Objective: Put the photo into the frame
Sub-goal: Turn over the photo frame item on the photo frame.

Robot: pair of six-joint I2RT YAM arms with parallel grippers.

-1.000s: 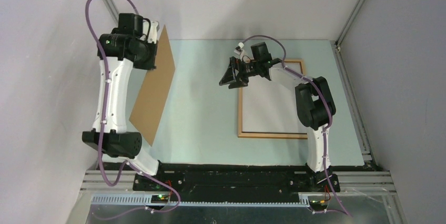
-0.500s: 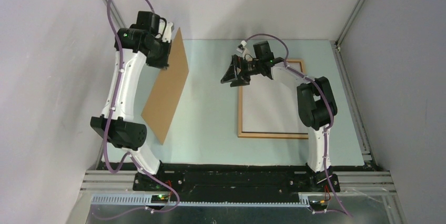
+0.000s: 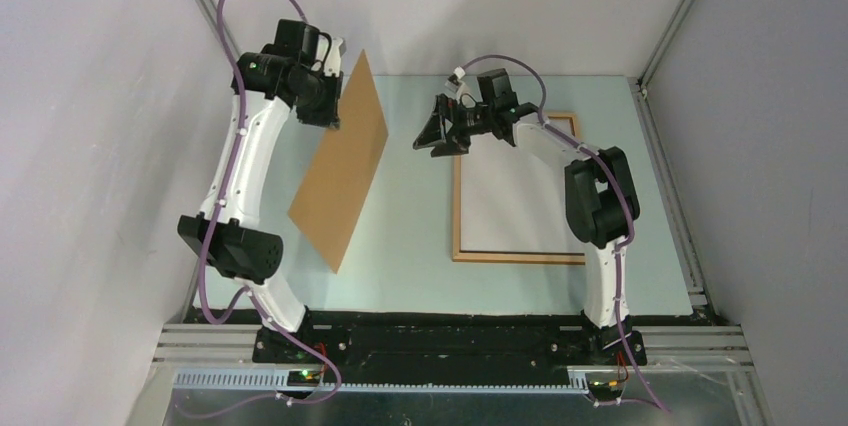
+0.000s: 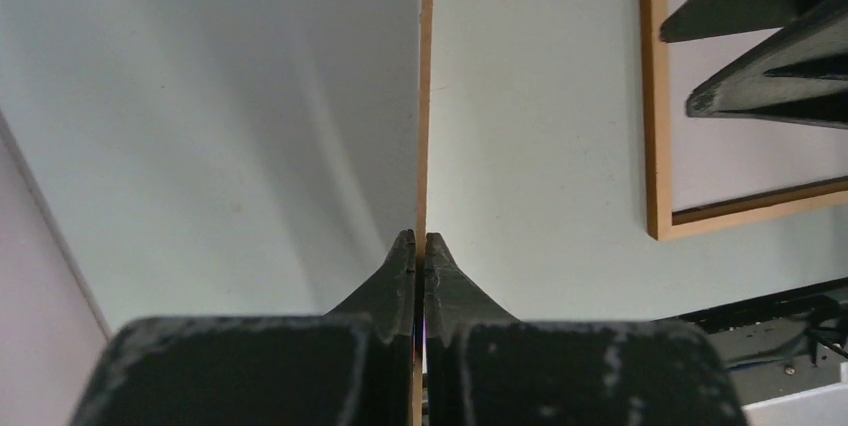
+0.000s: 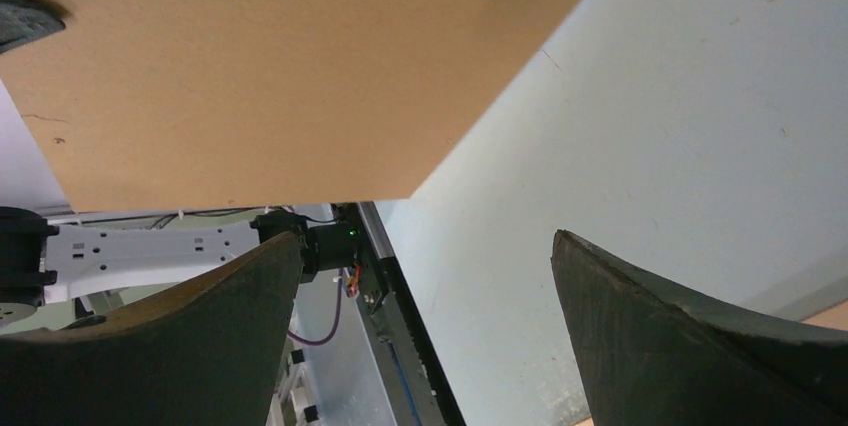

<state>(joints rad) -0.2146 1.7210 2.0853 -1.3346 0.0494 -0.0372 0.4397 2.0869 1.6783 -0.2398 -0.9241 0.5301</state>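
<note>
**Frame flat at right centre, board held up to its left**

The frame (image 3: 515,257) lies flat on the counter (image 3: 410,246), right of centre in the top view, with its long side running up the picture. A white sheet fills it, the photo (image 3: 515,201) face down by my guess. The right claw (image 3: 432,136) is the nearer one; it hangs spread wide over the frame's upper left corner, gripping nothing. Well to the left, the left claw (image 4: 421,241) is pressed together on the top edge of the board (image 3: 340,181). The board hangs tilted, its long axis slanting from upper right to lower left. I'd say it must go right and level out, and the right claw stands in its path.
</note>
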